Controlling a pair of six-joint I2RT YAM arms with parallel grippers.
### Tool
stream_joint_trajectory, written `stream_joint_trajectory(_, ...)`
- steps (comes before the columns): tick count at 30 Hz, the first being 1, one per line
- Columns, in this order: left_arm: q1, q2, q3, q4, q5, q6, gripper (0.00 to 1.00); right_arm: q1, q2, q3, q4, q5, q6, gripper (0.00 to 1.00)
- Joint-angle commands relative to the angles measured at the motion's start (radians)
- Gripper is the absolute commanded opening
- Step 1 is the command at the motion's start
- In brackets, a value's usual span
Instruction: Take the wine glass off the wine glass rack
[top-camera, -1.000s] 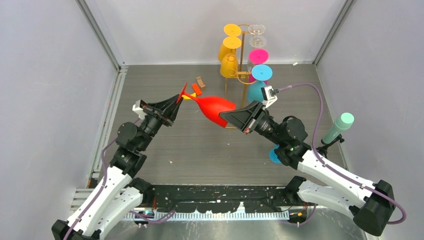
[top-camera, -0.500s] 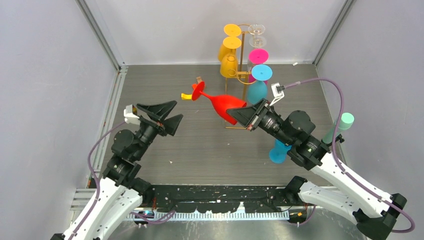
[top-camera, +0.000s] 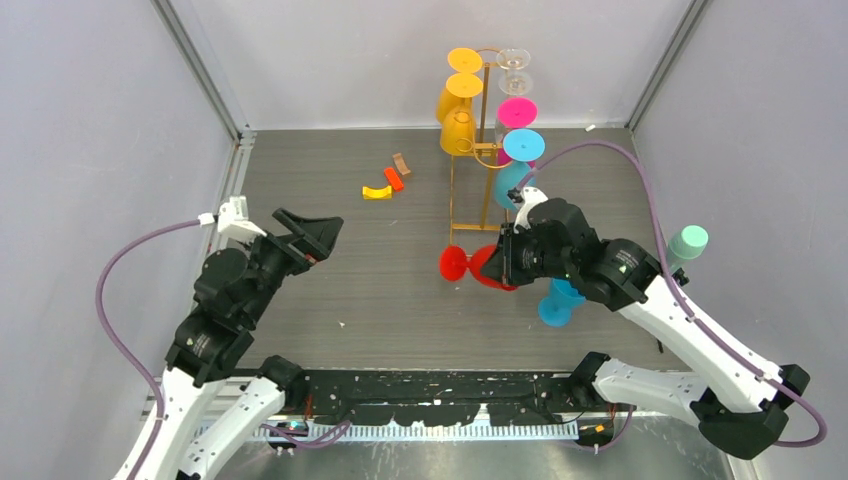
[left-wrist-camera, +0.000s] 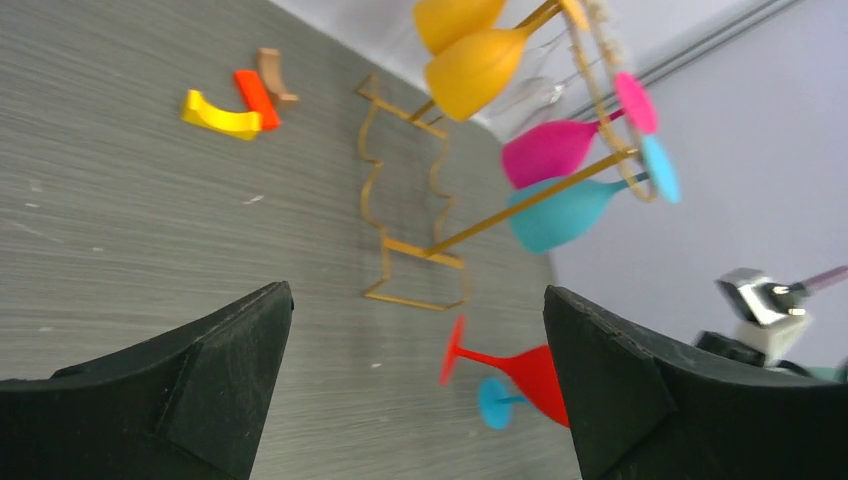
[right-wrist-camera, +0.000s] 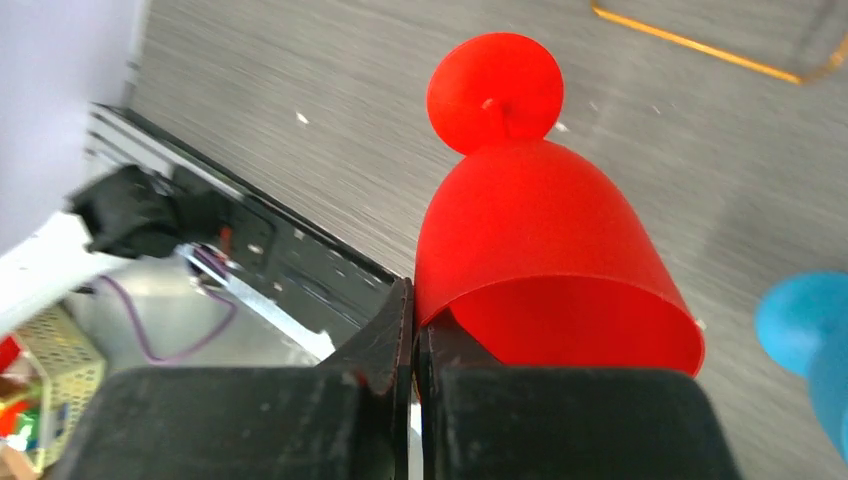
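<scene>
The red wine glass (top-camera: 478, 266) is off the rack, lying sideways above the table with its foot pointing left. My right gripper (top-camera: 510, 262) is shut on the rim of its bowl. In the right wrist view one finger sits inside the red wine glass (right-wrist-camera: 540, 220) and the other outside, the right gripper (right-wrist-camera: 413, 300) pinching the wall. The gold wire wine glass rack (top-camera: 452, 205) stands just behind. My left gripper (top-camera: 310, 232) is open and empty, well to the left. The left wrist view shows the rack (left-wrist-camera: 415, 298) and the red glass (left-wrist-camera: 520, 365) beyond the left gripper (left-wrist-camera: 417, 300).
Yellow glasses (top-camera: 458, 115), a pink glass (top-camera: 517, 112), a teal glass (top-camera: 512, 180) and a clear glass (top-camera: 515, 68) hang on the rack. A blue glass (top-camera: 552, 305) is under my right arm. A mint cylinder (top-camera: 680, 250) stands at the right. Small coloured pieces (top-camera: 385, 185) lie at centre-left.
My left gripper opened, let go of the red glass's foot and drew back left. My right gripper carried the glass down and toward the front, swinging its foot around.
</scene>
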Motion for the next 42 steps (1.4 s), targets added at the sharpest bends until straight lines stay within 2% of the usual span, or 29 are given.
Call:
stream_joint_trajectory(1,-0.001,0.080,0.036,-0.095,-0.024,0.215,1.00,0.021,0.041,0.106,-0.300,0.094,-0.089,0.00)
stream_joint_trajectory(7,-0.001,0.169,0.050,-0.088,-0.006,0.245,1.00,0.047,0.110,0.112,-0.409,0.210,-0.089,0.00)
stream_joint_trajectory(17,-0.001,0.233,0.065,-0.067,0.055,0.252,1.00,0.084,0.233,0.056,-0.400,0.279,-0.115,0.00)
stream_joint_trajectory(23,-0.001,0.231,0.060,-0.078,0.054,0.260,1.00,0.087,0.274,0.043,-0.392,0.263,-0.126,0.01)
stream_joint_trajectory(30,-0.001,0.228,0.052,-0.079,0.054,0.263,1.00,0.088,0.303,0.021,-0.378,0.234,-0.133,0.06)
stream_joint_trajectory(36,-0.001,0.232,0.079,-0.094,0.111,0.281,1.00,0.088,0.327,0.018,-0.376,0.246,-0.123,0.06)
stream_joint_trajectory(38,-0.001,0.227,0.082,-0.094,0.116,0.284,1.00,0.088,0.335,0.018,-0.375,0.245,-0.125,0.09)
stream_joint_trajectory(42,-0.001,0.224,0.086,-0.092,0.116,0.290,1.00,0.088,0.348,0.024,-0.378,0.245,-0.129,0.21)
